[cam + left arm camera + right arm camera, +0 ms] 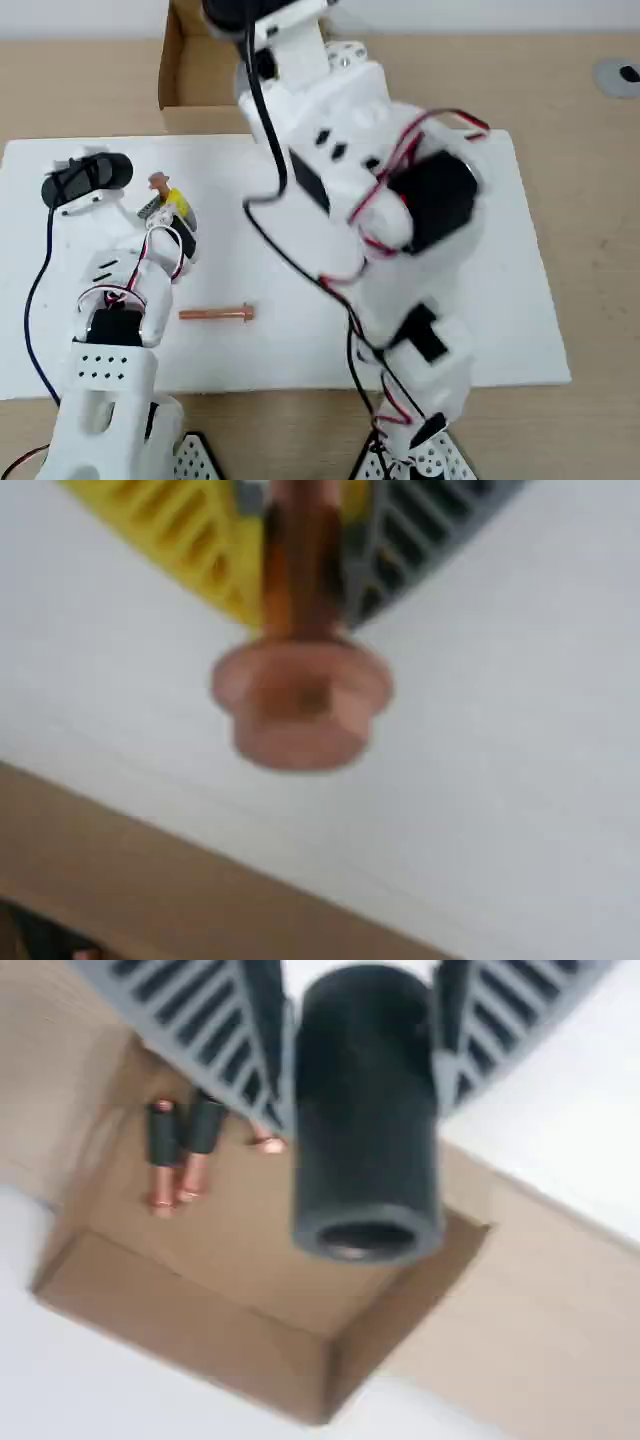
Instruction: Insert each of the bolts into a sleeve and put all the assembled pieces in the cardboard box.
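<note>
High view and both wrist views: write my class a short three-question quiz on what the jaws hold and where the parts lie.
1. True or false: the left jaws are shut on a black cylindrical sleeve.
2. Multiple choice: the loose copper-coloured metal bolt lies A) inside a cardboard box, B) on the white rectangular board, C) on the bare wooden tabletop.
3. Short answer: what do the right jaws hold by the open brown cardboard box?
Key: 1 false, they grip a second copper-coloured flanged bolt; 2 B; 3 a black cylindrical sleeve.
</note>
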Available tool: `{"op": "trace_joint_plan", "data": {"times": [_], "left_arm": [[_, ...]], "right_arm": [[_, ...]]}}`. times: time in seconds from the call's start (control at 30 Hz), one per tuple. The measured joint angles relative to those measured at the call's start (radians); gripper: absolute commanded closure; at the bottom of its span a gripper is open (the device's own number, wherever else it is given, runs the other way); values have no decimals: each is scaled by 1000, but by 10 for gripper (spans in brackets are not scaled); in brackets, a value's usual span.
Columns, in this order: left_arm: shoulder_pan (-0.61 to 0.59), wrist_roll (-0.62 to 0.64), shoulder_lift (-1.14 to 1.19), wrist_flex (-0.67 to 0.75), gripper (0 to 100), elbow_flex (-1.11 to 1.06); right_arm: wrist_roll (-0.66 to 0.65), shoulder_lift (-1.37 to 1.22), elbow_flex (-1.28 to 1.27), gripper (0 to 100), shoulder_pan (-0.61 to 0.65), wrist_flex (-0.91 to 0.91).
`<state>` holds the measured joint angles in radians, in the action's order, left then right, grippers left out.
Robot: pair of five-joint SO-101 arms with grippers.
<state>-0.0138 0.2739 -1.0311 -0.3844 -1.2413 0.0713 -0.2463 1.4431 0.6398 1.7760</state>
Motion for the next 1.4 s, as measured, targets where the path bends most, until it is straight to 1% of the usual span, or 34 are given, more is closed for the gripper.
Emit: {"op": "trace_joint_plan", "data": {"times": [0.1,0.27,0.37,0.47,0.6,0.67,0.83,0.97,1.03,1.1,1.2,1.3,1.4], "left_arm": [[0,0,0,0,995,0],[0,0,0,0,995,0],[0,0,0,0,996,5],[5,0,-18,-5,996,52],[5,0,-115,-66,996,187],[5,0,-173,-115,996,267],[5,0,-318,-261,995,410],[5,0,-465,-367,995,442],[5,-20,-554,-391,995,446],[5,-66,-649,-404,995,448],[6,-117,-766,-405,995,448],[6,-161,-786,-405,995,450],[6,-186,-784,-400,995,427]], "right_arm": [[84,158,-264,989,41,0],[269,410,-890,989,68,-6],[321,496,-1231,989,64,-77],[333,571,-1498,988,64,-230],[331,663,-1811,988,63,-539],[299,695,-1929,988,61,-704],[262,750,-2131,988,35,-1074],[201,766,-2303,988,14,-1366],[143,766,-2410,988,11,-1527],[63,766,-2522,988,11,-1708],[-78,766,-2681,988,11,-2027],[-172,766,-2805,988,11,-2344],[-207,766,-2894,988,11,-2630]]}}
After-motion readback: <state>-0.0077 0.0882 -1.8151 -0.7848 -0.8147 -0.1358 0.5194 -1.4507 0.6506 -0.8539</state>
